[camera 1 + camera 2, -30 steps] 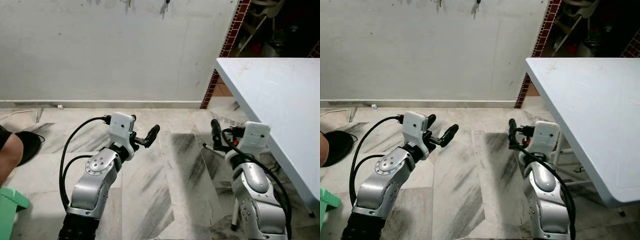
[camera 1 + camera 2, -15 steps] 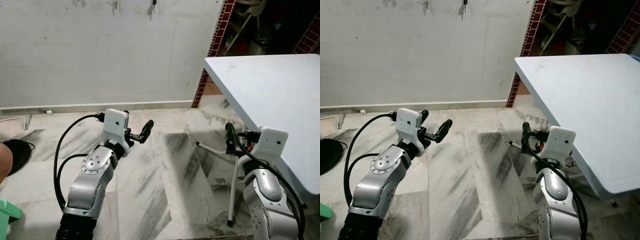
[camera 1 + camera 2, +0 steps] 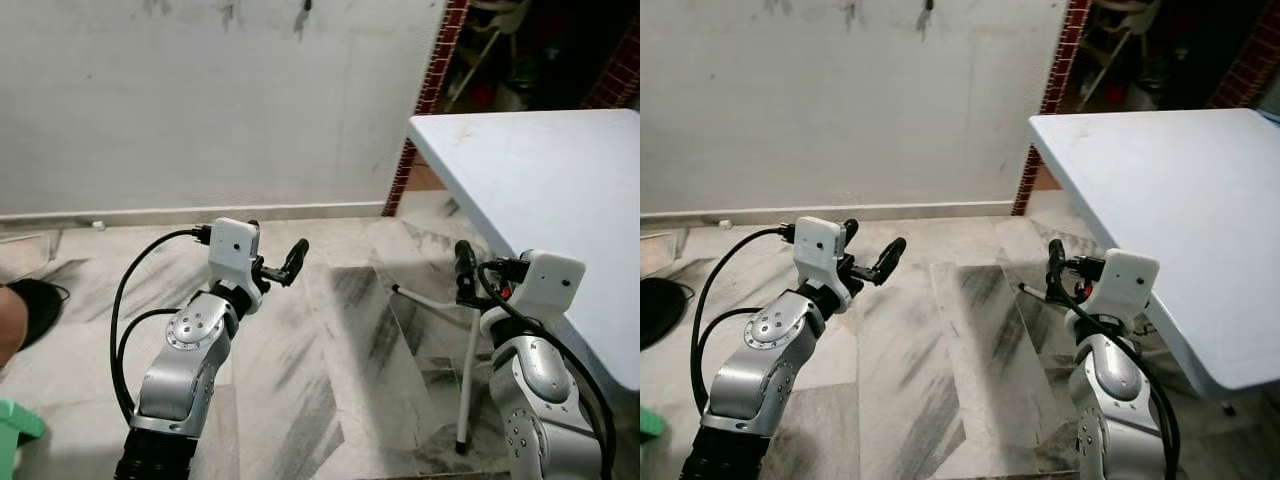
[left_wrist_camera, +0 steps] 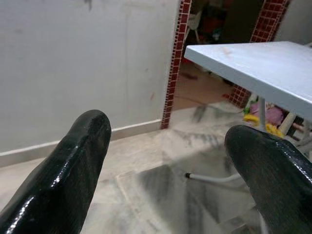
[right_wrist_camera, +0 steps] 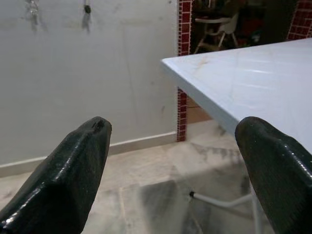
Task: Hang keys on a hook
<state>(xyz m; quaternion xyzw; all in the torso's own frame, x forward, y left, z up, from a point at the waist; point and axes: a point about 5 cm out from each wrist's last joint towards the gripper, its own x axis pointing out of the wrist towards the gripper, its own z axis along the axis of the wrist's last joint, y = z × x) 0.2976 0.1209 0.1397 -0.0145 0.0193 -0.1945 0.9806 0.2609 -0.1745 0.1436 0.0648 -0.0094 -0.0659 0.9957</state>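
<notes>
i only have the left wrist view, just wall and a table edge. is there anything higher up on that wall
Observer: Yes. Two small dark pegs, likely the hooks, sit high on the wall, on the robot's left of the brick pillar.
Operator: ok and whats the right pincer doing
Observer: The right pincer is open with nothing between its fingers. It is raised beside the near edge of the table and points toward the wall.
</notes>
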